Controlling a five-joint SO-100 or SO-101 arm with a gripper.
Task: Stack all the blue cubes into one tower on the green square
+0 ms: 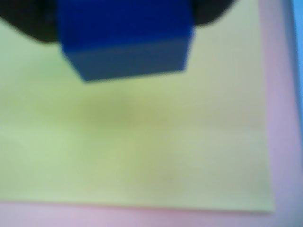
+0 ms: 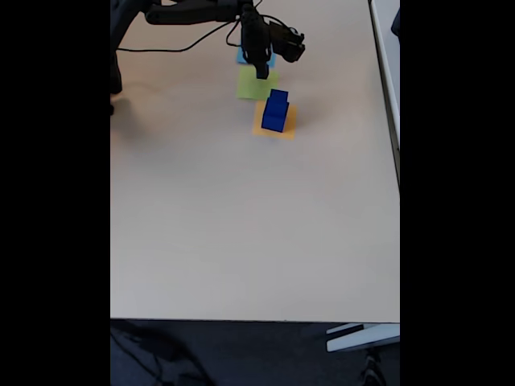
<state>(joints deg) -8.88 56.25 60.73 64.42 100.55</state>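
Observation:
In the wrist view a dark blue cube (image 1: 128,42) hangs at the top of the picture, with black fingers (image 1: 28,23) on either side of it. My gripper (image 1: 125,19) is shut on this cube, just above the green square (image 1: 142,142). The fixed view shows the gripper (image 2: 261,71) over the green square (image 2: 254,85) at the far end of the table; the held cube is too small to make out there. In front of it, two more blue cubes (image 2: 275,112) stand stacked, the smaller on the larger, on an orange square (image 2: 288,129).
A light-blue paper square (image 2: 244,58) lies just behind the green one, partly under the arm (image 2: 201,12). Black cables (image 2: 161,48) trail at the far left. The pale table (image 2: 241,225) runs toward the near edge, and its right edge is well away from the stack.

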